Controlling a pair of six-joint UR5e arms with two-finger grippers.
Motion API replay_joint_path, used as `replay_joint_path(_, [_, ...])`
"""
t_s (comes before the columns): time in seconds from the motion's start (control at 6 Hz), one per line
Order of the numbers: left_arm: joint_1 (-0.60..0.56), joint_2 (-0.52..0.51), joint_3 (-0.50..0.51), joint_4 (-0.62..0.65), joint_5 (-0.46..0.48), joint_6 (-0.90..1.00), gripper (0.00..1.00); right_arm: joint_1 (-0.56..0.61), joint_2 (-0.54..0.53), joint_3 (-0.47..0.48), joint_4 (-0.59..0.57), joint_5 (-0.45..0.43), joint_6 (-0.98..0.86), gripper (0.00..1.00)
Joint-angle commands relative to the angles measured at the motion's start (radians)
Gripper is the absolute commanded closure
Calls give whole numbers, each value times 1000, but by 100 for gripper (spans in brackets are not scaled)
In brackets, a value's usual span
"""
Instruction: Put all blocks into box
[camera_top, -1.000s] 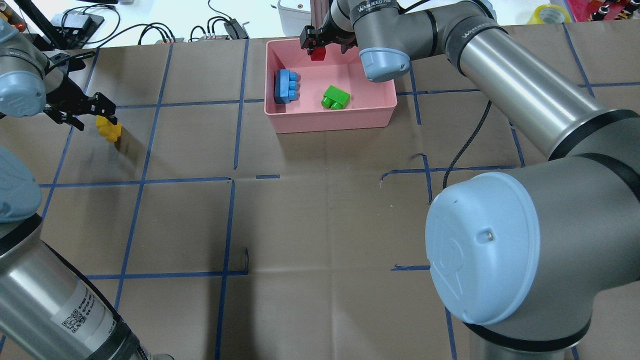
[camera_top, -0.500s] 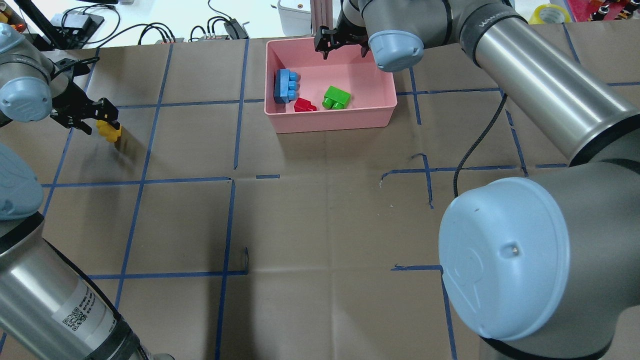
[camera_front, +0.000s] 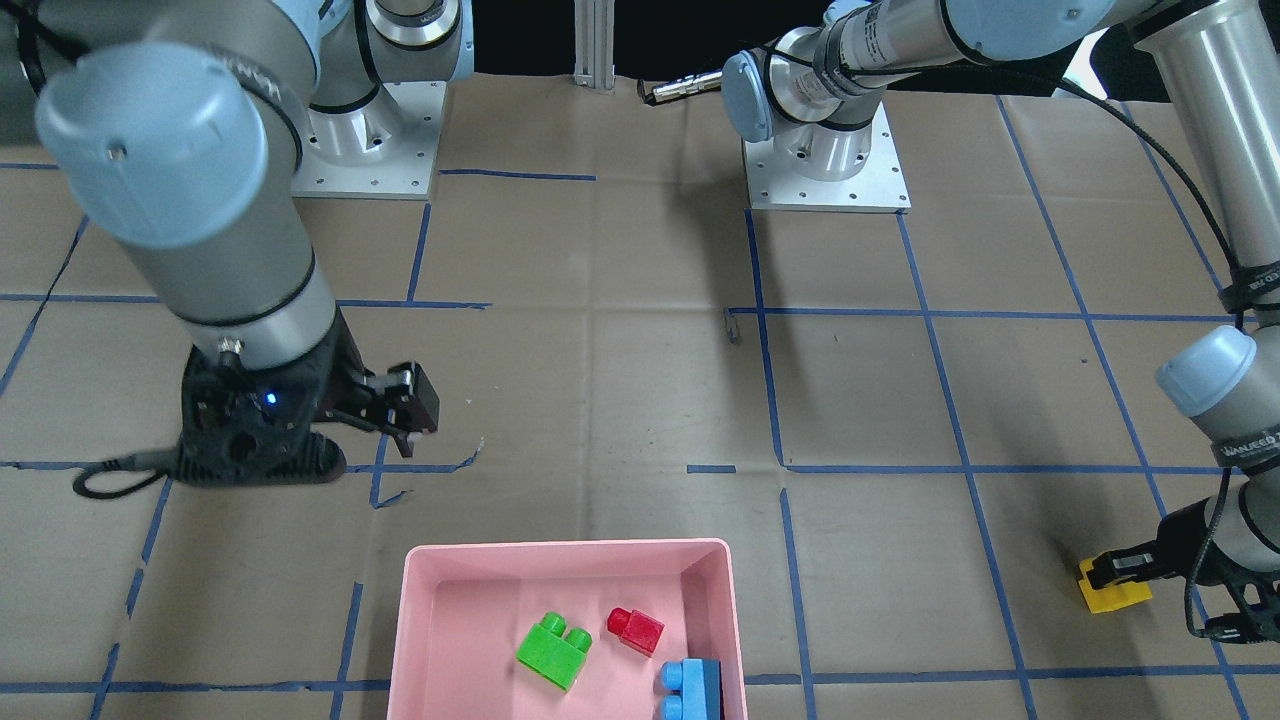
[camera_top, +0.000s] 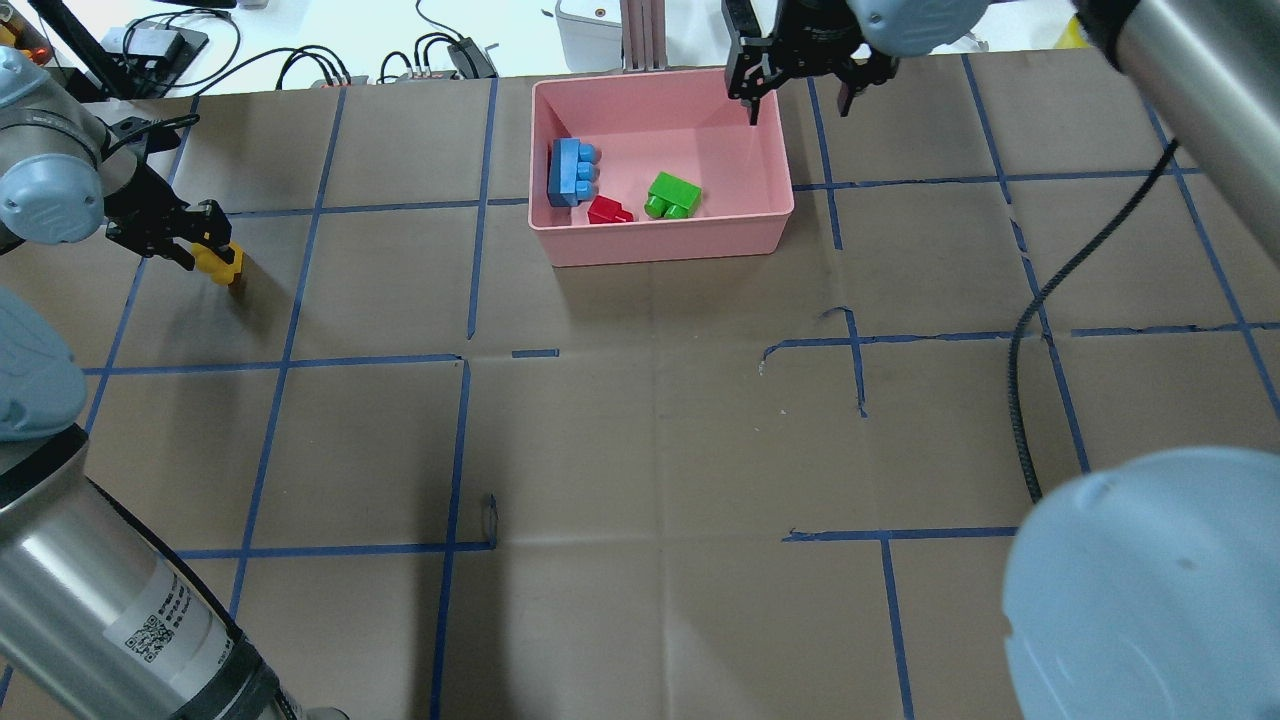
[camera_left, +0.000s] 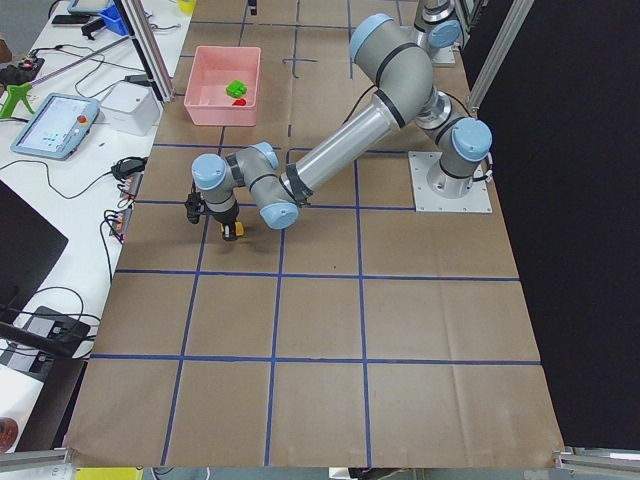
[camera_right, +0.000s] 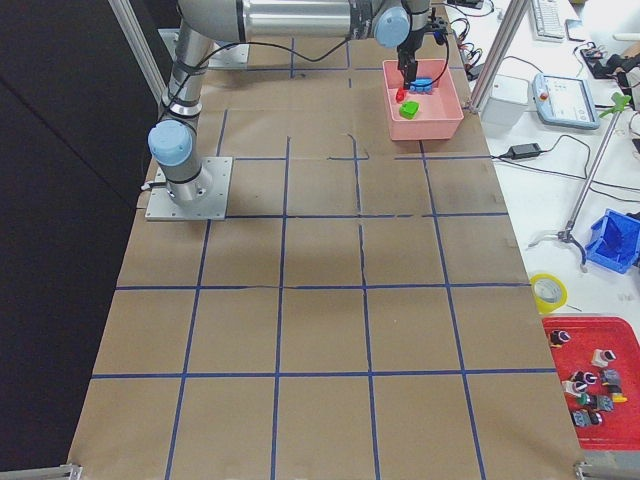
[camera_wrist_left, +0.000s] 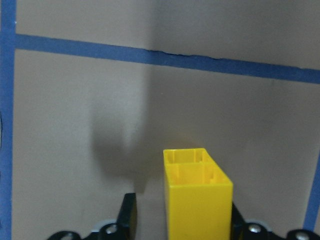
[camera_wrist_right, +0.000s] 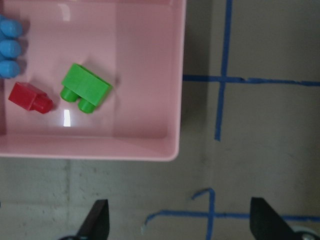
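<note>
The pink tray (camera_top: 660, 245) stands at the table's far middle. The green brick (camera_top: 672, 194), the red brick (camera_top: 608, 210) and the light blue brick (camera_top: 572, 172) lie inside it; all three also show in the front view, green (camera_front: 553, 650), red (camera_front: 636, 630), blue (camera_front: 690, 688). My right gripper (camera_top: 800, 95) is open and empty, above the tray's near right corner. The yellow brick (camera_top: 220, 262) stands on the table at the far left. My left gripper (camera_top: 200, 242) is open with the yellow brick (camera_wrist_left: 197, 200) between its fingers; a gap shows beside one finger.
Cables and devices (camera_top: 300, 60) lie beyond the table's far edge, with an aluminium post (camera_top: 640, 30) behind the tray. The right arm's black cable (camera_top: 1020, 380) hangs over the table's right half. Blue tape lines grid the brown paper.
The right gripper let go of the red brick, which now lies in the tray, and moved right. The left gripper moved down around the yellow brick.
</note>
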Motion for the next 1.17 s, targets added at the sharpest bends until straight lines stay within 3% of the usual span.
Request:
replay_joint_path(0.0, [-1, 9, 8, -13, 1, 15, 87, -14, -228, 207, 40, -4, 2, 0])
replay_joint_path(0.17, [-4, 28, 31, -19, 2, 20, 89, -13, -267, 251, 43, -1, 3, 0])
replay_joint_path(0.5, [-12, 141, 124, -256, 4, 40, 92, -2, -294, 262, 109, 44, 8, 0])
replay_joint_path(0.67, [-56, 165, 235, -402, 2, 40, 92, -4, -292, 263, 112, 58, 6, 0])
replay_joint_path(1.0, [-230, 153, 438, -578, 5, -2, 92, -4, -292, 263, 109, 59, 6, 0])
